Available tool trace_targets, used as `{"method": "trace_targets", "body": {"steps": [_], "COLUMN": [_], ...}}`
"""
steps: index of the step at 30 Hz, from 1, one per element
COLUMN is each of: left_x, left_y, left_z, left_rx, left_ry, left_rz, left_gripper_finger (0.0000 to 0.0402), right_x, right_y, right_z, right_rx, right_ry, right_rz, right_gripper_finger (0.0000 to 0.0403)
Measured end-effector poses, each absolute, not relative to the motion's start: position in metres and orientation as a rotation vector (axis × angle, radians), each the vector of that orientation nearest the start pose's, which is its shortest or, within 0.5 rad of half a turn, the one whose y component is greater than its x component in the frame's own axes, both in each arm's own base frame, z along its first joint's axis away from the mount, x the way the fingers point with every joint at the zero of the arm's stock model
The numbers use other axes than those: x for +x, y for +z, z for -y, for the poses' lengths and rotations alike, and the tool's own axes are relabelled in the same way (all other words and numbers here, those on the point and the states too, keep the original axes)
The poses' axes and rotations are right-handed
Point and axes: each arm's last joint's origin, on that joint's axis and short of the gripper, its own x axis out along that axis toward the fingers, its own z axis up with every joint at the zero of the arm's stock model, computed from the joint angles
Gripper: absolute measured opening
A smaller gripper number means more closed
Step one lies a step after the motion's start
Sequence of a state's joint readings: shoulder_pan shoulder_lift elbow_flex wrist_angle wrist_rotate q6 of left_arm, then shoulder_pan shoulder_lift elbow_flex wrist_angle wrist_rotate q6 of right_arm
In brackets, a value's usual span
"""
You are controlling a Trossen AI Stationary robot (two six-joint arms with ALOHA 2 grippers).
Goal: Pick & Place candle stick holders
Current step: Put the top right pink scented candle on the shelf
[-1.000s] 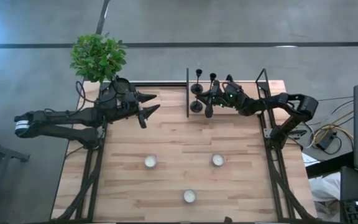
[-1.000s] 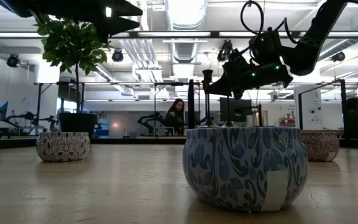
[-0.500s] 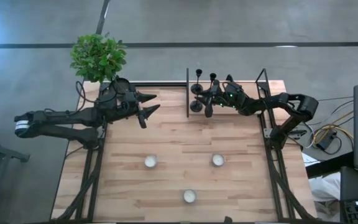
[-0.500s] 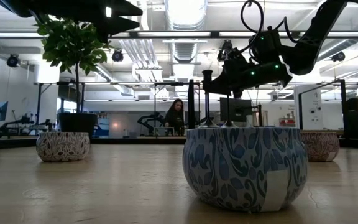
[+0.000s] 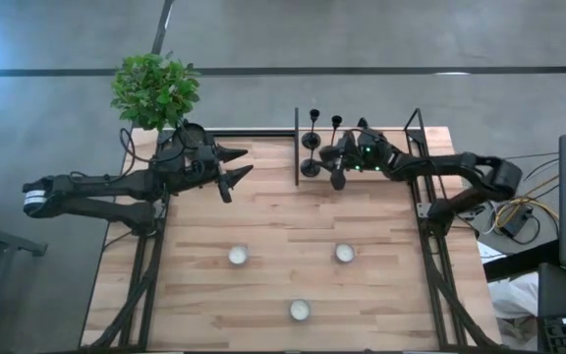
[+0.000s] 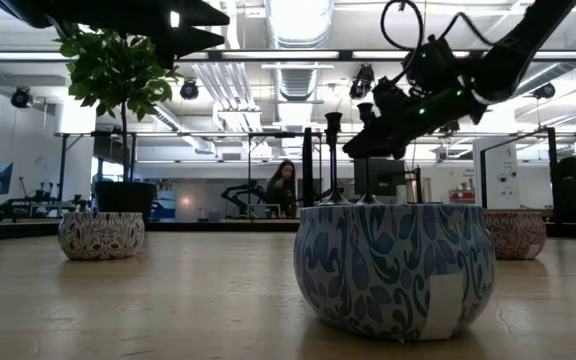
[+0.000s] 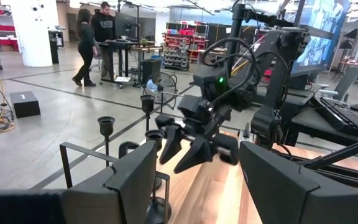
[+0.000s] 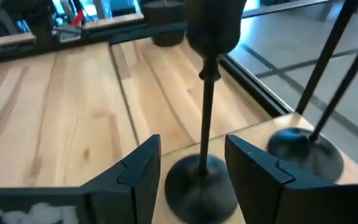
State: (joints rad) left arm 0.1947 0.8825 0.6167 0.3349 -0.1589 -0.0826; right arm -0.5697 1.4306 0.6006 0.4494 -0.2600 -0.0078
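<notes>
Three black candle stick holders stand at the table's far edge. Two of them rest on their round bases beside a black frame. The third holder has its thin stem between the fingers of my right gripper, which is open. The fingers stand on either side of the stem without touching it. Its base rests on the wood. My right gripper slants down from the table's right. My left gripper is open and empty, in the air over the far left.
Three patterned bowls holding white candles sit on the table's near half. A potted plant stands at the far left corner. Black metal frames stand upright at the far edge. People stand in the room beyond.
My right arm has stretched out and its wrist has risen. The gripper has tipped so that its fingers slant more steeply down at the holders. The holders and my left arm have kept still.
</notes>
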Motion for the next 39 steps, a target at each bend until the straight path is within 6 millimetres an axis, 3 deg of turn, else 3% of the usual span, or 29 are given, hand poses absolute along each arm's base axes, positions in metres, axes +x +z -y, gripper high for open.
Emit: {"method": "trace_targets", "body": {"steps": [8, 14, 21, 31, 36, 39], "left_x": [0.196, 0.196, 0.196, 0.196, 0.196, 0.196], "left_y": [0.308, 0.308, 0.308, 0.308, 0.308, 0.308], "left_z": [-0.043, -0.043, -0.043, -0.043, -0.043, -0.043], "left_rx": [-0.08, -0.08, -0.08, -0.08, -0.08, -0.08], "left_ry": [0.35, 0.35, 0.35, 0.35, 0.35, 0.35], "left_rz": [0.084, 0.084, 0.083, 0.084, 0.083, 0.083], "left_gripper_finger": [0.0236, 0.0236, 0.0236, 0.0236, 0.0236, 0.0236], "right_x": [0.21, 0.185, 0.17, 0.168, 0.174, 0.177], "right_y": [0.223, 0.247, 0.275, 0.288, 0.299, 0.309], "right_z": [0.126, 0.106, 0.068, 0.036, 0.014, -0.002], "right_rx": [0.178, 0.356, 0.497, 0.834, 0.751, 0.595], "right_ry": [-0.303, -0.308, 0.048, 0.264, 0.31, 0.222], "right_rz": [-0.397, -0.356, -0.263, -0.291, -0.252, -0.387], "right_gripper_finger": [0.0161, 0.0149, 0.015, 0.0215, 0.0202, 0.0176]}}
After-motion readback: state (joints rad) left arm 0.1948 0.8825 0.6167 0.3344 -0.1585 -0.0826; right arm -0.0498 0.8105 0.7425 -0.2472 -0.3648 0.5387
